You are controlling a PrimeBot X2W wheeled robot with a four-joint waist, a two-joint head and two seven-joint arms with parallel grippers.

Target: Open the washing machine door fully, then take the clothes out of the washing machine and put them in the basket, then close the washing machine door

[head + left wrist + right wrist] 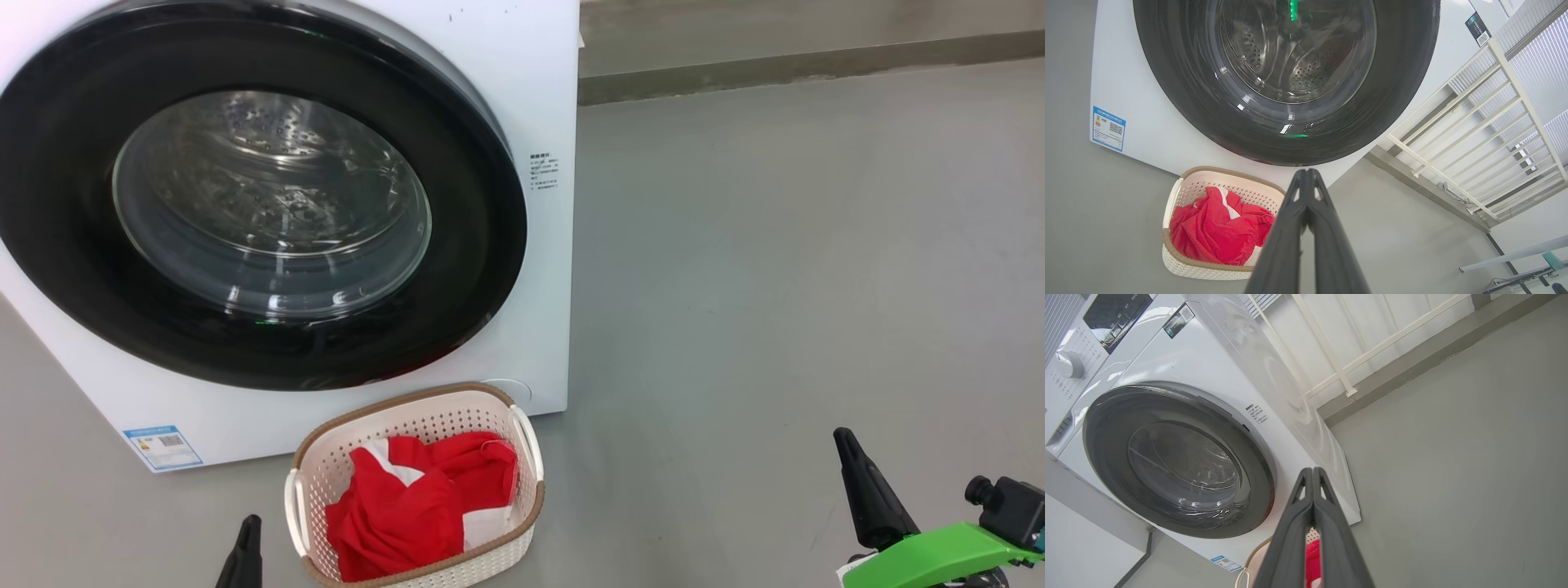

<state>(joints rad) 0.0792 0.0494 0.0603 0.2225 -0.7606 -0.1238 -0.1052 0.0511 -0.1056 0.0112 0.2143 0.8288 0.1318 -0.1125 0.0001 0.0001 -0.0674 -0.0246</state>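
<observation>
The white washing machine [522, 98] [1151, 130] [1216, 375] stands at the left with its round black-rimmed door [73, 245] [1180, 90] [1257, 469] shut flat against the front. Through the glass I see the bare steel drum. The cream basket [322, 478] [1180, 263] [1253, 559] sits on the floor just in front of the machine, holding the red and white clothes [408, 514] [1212, 232] [1312, 559]. My left gripper [247, 527] [1306, 173] is shut and empty, low beside the basket. My right gripper [843, 441] [1312, 471] is shut and empty, over bare floor at the right.
Grey floor [775, 286] stretches to the right of the machine up to a low grey skirting [775, 69]. A white railing [1474, 134] [1331, 355] stands behind the machine. A green bracket [931, 555] sits on my right wrist.
</observation>
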